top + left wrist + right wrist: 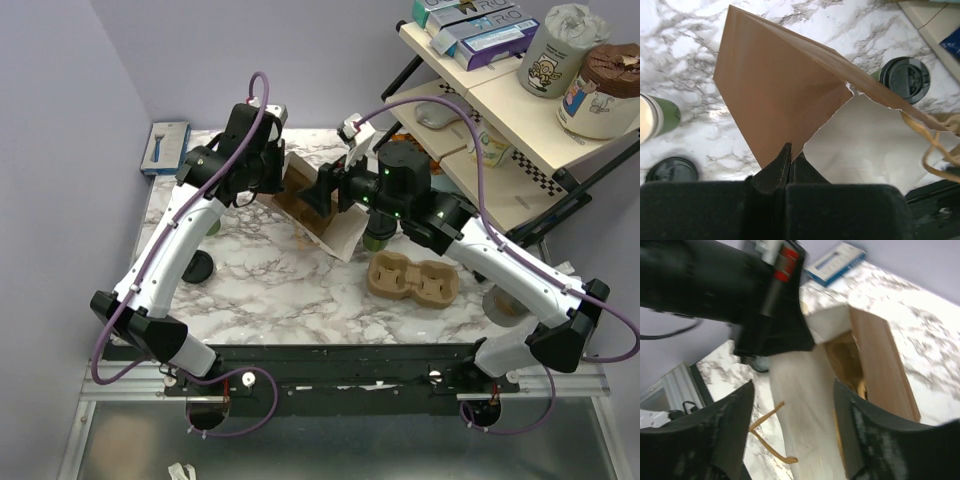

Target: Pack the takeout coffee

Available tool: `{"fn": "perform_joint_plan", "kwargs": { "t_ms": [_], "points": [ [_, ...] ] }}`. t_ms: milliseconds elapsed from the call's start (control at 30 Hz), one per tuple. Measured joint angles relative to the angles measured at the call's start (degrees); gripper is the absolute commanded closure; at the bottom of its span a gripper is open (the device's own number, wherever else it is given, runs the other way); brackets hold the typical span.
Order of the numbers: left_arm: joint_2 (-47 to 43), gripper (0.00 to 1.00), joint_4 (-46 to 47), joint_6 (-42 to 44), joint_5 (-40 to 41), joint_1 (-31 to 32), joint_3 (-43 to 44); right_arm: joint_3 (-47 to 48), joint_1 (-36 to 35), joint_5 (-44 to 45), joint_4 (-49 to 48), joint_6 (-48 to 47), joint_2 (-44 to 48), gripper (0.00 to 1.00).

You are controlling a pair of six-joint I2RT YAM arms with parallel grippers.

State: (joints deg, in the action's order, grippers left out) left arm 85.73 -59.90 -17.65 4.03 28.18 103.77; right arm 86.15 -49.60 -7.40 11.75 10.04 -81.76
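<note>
Your left gripper (788, 155) pinched the brown paper bag (775, 85) by its rim. The right gripper (792, 385) held its fingers apart astride another bag wall; you needed to close squarely there.

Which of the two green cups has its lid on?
The lidded cup at the right of the left wrist view, past the brown paper bag. The other green cup stands open, cream inside, a loose black lid beside it.

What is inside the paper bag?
Through the mouth of the bag only bare brown lining shows, no cup. Its bottom is hidden by its walls. The lidded cup stands outside.
</note>
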Motion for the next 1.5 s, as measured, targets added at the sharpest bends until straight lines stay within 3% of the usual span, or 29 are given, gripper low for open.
{"fn": "perform_joint_plan", "kwargs": {
  "t_ms": [133,267,367,500,733,1000,1233,1500],
  "points": [
    [0.8,1.00,-1.7,-6.6,-3.6,-3.0,1.8,-0.9,0.0,6.7,2.3,1.7,1.5,0.15],
    [-0.2,1.00,-0.5,-14.1,-12.1,-14.4,-1.7,-2.6,0.0,10.3,1.8,3.3,7.3,0.00],
    [-1.4,1.00,1.0,-19.1,-17.0,-19.7,-6.0,-3.7,0.0,11.4,-0.7,4.0,12.4,0.00],
    [-3.5,1.00,4.7,-25.8,-24.3,-21.5,-11.2,-5.7,0.0,14.0,-5.0,4.4,16.9,0.00],
    [-8.1,1.00,15.3,-39.1,-31.5,-25.1,-21.4,-9.8,0.0,18.6,-6.9,4.6,17.7,0.00],
    [-14.4,1.00,26.5,-46.9,-30.0,-25.4,-30.6,-10.9,0.0,20.1,-6.3,4.5,17.1,0.00],
    [-24.8,1.00,35.5,-52.5,-28.5,-25.6,-54.1,-10.9,0.0,20.7,-5.6,4.5,15.1,0.00],
    [-28.2,1.00,33.8,-50.9,-22.7,-25.6,-50.9,-10.7,0.0,20.7,-4.6,4.5,13.0,0.00]
  ]
}}
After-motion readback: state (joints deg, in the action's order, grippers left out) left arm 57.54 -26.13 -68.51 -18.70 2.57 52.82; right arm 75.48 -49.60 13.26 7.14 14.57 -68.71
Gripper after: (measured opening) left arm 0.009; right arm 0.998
